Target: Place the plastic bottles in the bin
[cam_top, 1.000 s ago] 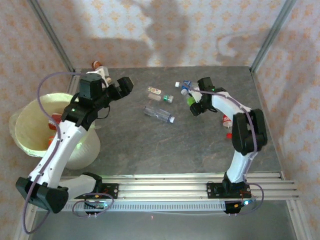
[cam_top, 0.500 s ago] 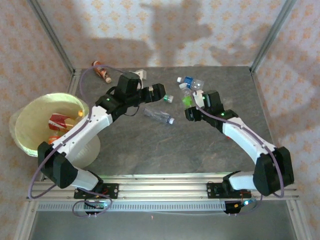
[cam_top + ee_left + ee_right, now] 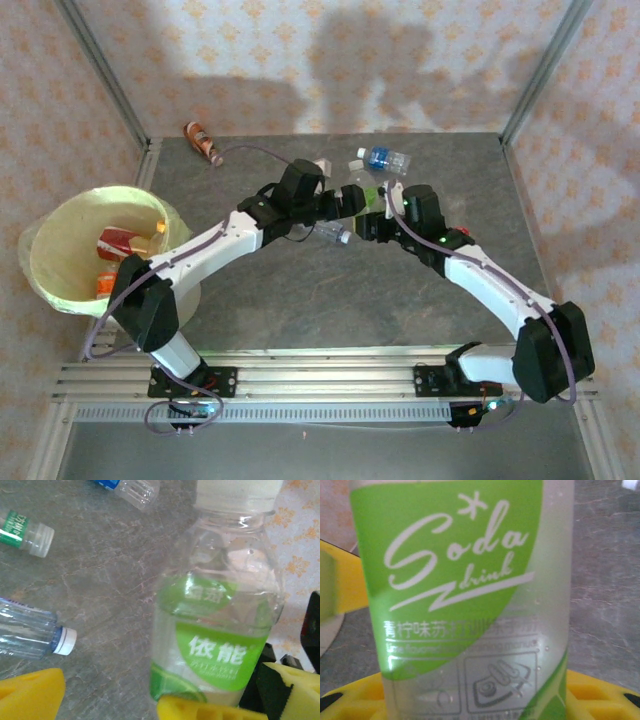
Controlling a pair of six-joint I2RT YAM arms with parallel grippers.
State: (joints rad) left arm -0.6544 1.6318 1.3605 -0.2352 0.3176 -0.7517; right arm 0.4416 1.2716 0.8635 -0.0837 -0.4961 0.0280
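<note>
A clear plastic bottle with a green label (image 3: 470, 580) stands in my right gripper (image 3: 475, 705), which is shut on its lower body. From above, that green-label bottle (image 3: 370, 194) and the right gripper (image 3: 373, 222) sit at the table's middle. My left gripper (image 3: 352, 201) is open right beside it. In the left wrist view the same green bottle (image 3: 220, 630) stands between the left gripper's (image 3: 165, 695) spread yellow fingers (image 3: 30, 695). The pale yellow-green bin (image 3: 40, 270) stands at the far left with red and orange bottles (image 3: 118, 243) inside.
Loose on the table are a clear bottle with a white cap (image 3: 326, 233) (image 3: 30, 637), a blue-label bottle (image 3: 385, 158), a small green-label bottle (image 3: 25, 532) and an orange bottle (image 3: 203, 142) at the back left. Metal posts and papered walls close in the table.
My left arm has swung from over the bin to the table's middle, still open. My right gripper has carried the green-label bottle left, towards the left gripper.
</note>
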